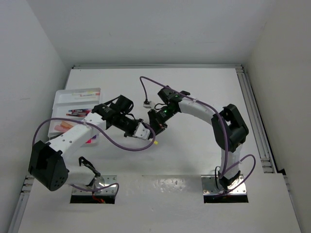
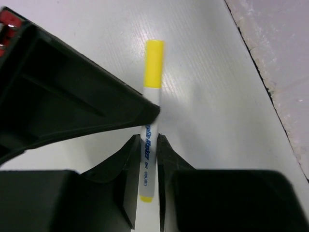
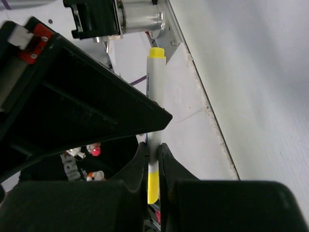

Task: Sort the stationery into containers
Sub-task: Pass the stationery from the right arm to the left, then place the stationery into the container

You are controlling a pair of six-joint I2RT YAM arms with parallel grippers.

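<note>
At the bottom of the top view, two metal plates [image 1: 109, 192] hold the arms on the white table [image 1: 194, 97]. Both arms bend in toward the middle of the picture.

The left gripper [image 1: 142, 132] and the right gripper [image 1: 158, 124] sit very close together there. A tiny yellow tip [image 1: 155, 142] pokes out just below them. A purple cable [image 1: 112, 141] loops under the left arm.

In the left wrist view, the left gripper [image 2: 148, 142] is squeezed on a white pen [image 2: 152, 96]. Both fingers touch its sides. The pen points up the picture and has a yellow cap at the far end. It has blue letters on it.

In the right wrist view, the right gripper [image 3: 153, 147] is just starting to open, with a pen [image 3: 155, 92] between its fingers too. This one is yellow at both ends. It is the same pen.

Farther back, at the upper left of the top view, is the white tray [image 1: 60, 97]. Some pens [image 1: 80, 112] lie in its long slots. The left arm covers part of it.
</note>
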